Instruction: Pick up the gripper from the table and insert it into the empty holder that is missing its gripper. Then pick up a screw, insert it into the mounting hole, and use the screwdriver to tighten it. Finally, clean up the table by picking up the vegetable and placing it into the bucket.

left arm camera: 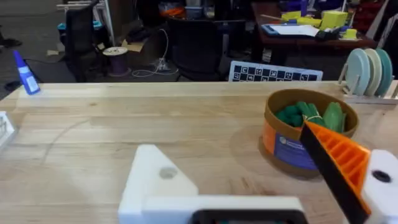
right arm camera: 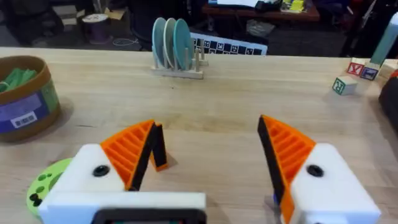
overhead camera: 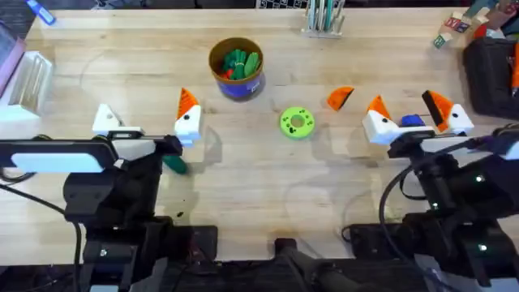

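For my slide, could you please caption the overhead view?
Left tool lacks one orange tip; the spare tip lies beyond the green disc.

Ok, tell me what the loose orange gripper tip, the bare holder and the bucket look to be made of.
The gripper: orange plastic, matte, likely printed, judging by the ribbed orange tips mounted on the other fingers.
The holder: white plastic, smooth and dull, with a round mounting hole in its face.
The bucket: possibly cardboard or thin plastic; tan rim, with an orange and blue printed label wrapped around the side.
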Action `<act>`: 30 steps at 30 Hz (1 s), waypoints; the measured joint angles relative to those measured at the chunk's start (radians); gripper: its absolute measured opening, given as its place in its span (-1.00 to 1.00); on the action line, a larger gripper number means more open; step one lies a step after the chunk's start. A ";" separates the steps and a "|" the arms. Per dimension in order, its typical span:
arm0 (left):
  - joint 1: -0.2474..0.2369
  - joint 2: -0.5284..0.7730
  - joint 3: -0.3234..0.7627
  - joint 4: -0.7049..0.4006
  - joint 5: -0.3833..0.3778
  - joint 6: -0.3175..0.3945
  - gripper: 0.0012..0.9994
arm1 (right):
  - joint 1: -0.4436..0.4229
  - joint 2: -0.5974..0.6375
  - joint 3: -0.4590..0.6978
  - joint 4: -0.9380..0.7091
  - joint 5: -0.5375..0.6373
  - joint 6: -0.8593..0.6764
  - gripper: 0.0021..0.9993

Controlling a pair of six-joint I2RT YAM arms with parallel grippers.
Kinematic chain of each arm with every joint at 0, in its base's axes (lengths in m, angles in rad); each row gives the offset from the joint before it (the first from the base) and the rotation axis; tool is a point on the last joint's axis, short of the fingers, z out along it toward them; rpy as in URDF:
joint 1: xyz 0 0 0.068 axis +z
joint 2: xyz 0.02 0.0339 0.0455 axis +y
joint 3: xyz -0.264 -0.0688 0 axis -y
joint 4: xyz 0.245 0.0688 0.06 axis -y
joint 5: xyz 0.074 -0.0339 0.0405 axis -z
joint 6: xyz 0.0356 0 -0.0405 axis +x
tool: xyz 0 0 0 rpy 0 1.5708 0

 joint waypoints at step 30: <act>0.000 0.794 0.804 -0.934 0.003 -0.091 0.97 | 0.000 0.673 0.772 -0.727 0.004 0.004 0.98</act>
